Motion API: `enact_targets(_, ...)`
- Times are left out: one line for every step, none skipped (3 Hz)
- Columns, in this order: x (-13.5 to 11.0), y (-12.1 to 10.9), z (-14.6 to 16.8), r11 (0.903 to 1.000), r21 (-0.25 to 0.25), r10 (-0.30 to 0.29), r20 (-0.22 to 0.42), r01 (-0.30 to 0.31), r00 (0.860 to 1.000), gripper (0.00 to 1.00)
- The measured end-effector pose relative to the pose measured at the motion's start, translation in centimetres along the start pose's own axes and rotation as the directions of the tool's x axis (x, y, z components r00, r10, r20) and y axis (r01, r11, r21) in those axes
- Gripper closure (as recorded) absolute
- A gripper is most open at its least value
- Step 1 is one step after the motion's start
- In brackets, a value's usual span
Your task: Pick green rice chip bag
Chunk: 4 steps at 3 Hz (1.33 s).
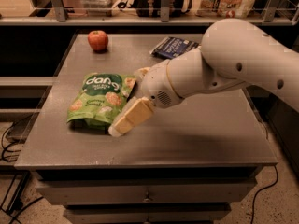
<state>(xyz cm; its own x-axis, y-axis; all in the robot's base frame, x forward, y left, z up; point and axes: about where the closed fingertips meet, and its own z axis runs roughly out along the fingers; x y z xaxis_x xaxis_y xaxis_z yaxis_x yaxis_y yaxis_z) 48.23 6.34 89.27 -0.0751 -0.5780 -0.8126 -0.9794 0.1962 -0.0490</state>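
Observation:
The green rice chip bag lies flat on the left half of the grey table, its white "dang" lettering towards the far side. My gripper hangs at the bag's right edge, low over the table. It is open. One cream finger points down-left by the bag's near right corner. The tip of the other finger shows by the bag's far right corner. The white arm reaches in from the right.
A red apple sits at the table's far left corner. A dark blue chip bag lies at the far middle, partly behind the arm. A shelf with goods runs behind the table. Drawers sit below the table's front edge.

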Motion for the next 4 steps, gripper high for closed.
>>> enact_targets(-0.8,0.4,3.1,0.9987,0.022,0.044,0.049,-0.045,0.998,0.00)
enact_targets(-1.0,0.5,5.7,0.9956,0.052,0.075,0.070,-0.078,0.995,0.00)
enact_targets(-1.0,0.4,7.8,0.9911,0.087,0.096,0.058,-0.101,0.994,0.00)
enact_targets(-0.5,-0.1,9.3,0.9865,0.124,0.105,0.021,-0.107,0.994,0.16)
